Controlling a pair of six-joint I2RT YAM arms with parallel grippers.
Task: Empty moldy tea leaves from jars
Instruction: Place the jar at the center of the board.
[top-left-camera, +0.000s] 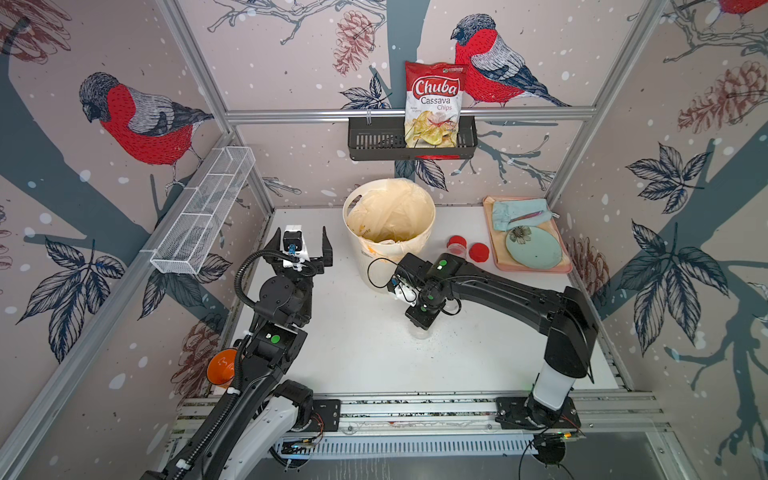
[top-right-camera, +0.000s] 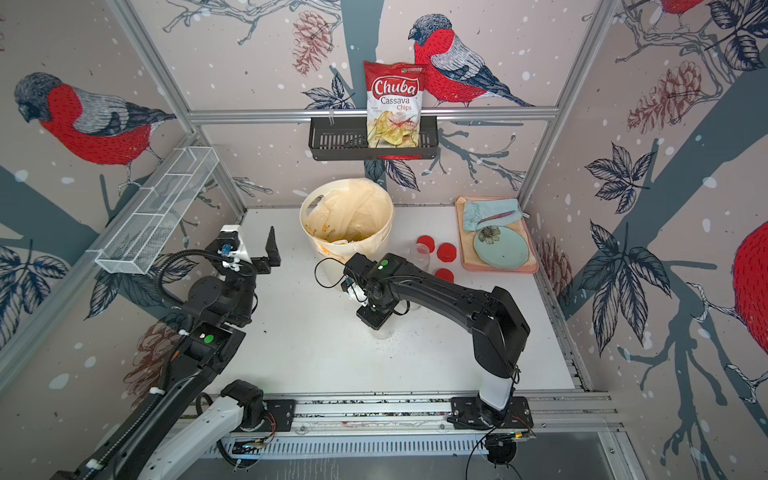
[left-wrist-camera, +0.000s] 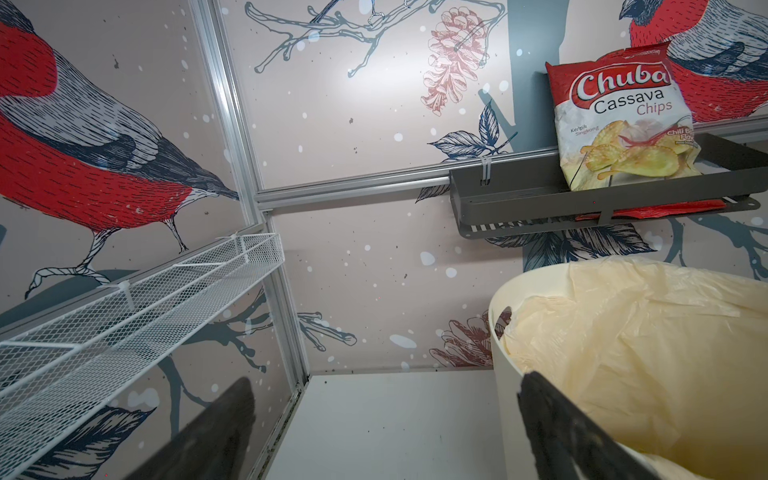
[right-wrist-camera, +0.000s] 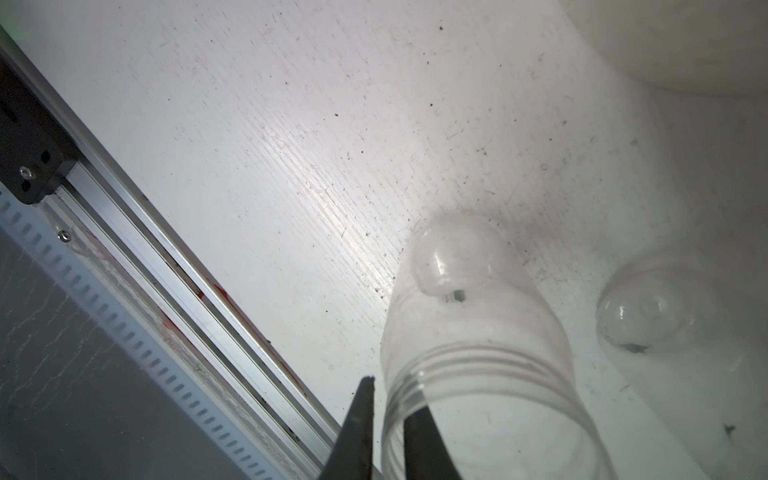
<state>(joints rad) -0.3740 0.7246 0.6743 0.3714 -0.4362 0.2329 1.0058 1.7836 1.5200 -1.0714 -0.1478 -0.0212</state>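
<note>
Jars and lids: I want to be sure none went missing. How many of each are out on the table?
red lids: 3
clear jars: 3
Total: 6

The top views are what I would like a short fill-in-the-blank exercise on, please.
The lids on the table are ___.
The bag in the basket reads Chuba ___ Chips.
The plate lies on a pink ___.
The left gripper is wide ___.
Missing words: red, Cassava, tray, open.
</note>
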